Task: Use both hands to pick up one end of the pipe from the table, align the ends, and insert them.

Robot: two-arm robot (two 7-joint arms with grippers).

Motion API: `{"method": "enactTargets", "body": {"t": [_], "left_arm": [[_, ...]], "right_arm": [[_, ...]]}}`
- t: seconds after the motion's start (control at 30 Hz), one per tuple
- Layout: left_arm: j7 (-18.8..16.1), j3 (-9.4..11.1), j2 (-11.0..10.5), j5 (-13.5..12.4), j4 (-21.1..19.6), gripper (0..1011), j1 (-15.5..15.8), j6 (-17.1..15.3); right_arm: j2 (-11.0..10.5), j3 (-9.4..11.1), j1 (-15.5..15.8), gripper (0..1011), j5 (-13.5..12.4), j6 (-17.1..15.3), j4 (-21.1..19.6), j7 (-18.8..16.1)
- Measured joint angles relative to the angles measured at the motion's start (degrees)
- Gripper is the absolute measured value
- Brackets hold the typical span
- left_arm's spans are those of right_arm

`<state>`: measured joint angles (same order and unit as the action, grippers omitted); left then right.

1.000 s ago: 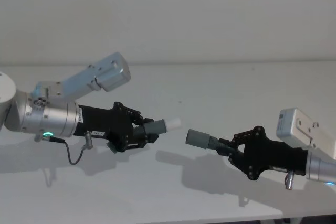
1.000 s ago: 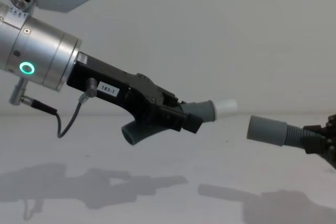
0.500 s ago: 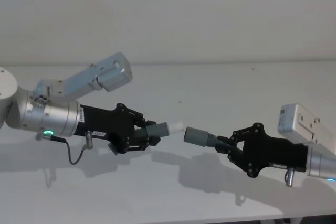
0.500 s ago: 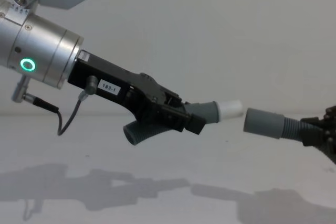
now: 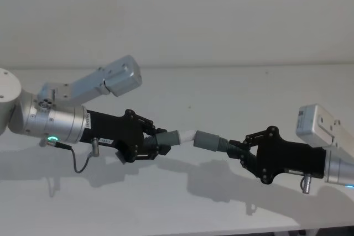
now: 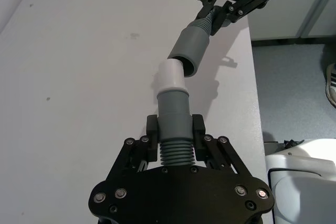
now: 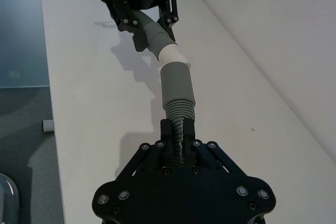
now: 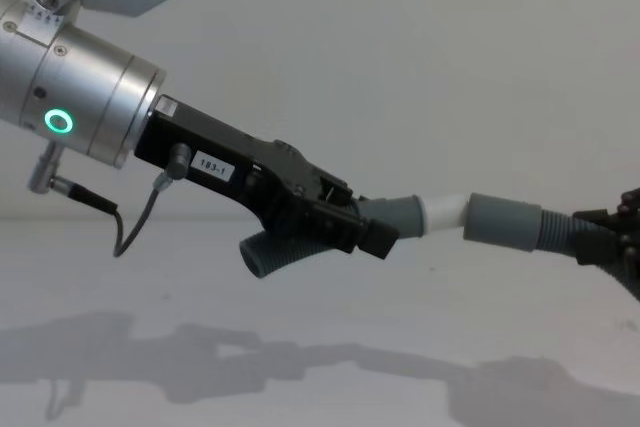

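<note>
Both pieces of the pipe hang in the air above the table [image 5: 232,89]. My left gripper [image 5: 157,145] is shut on the smooth part of the left piece [image 6: 173,109], whose white tip [image 5: 187,135] points right. Shut on the ribbed part of the right piece [image 7: 177,90] is my right gripper [image 5: 237,148]. That piece's grey cuff [image 5: 207,139] faces left. The white tip [image 8: 443,213] meets the cuff's mouth [image 8: 500,220] at a slight angle. In the wrist views the white tip [image 6: 170,74] sits just at the cuff's rim [image 6: 188,51]; how deep it goes is hidden.
The table's front edge [image 5: 182,229] runs close below both grippers. In the left wrist view the table ends at an edge [image 6: 253,77] with grey floor [image 6: 294,93] beyond. A pale wall [image 5: 177,15] rises behind the table.
Both grippers have moved toward each other. The gap between the white tip and the grey cuff has closed, and the two ends now touch.
</note>
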<state>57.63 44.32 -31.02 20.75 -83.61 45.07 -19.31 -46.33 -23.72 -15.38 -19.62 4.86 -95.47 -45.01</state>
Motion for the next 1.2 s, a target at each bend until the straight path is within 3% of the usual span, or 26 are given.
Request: {"method": "enactTargets", "body": {"t": [1.2], "left_arm": [[2.2,1.6,-0.9,2.4,1.3,343,1.4,1.2]], "right_arm": [[0.2,-2.3,-2.9,103,-1.6,0.2,1.0,-1.3]]}}
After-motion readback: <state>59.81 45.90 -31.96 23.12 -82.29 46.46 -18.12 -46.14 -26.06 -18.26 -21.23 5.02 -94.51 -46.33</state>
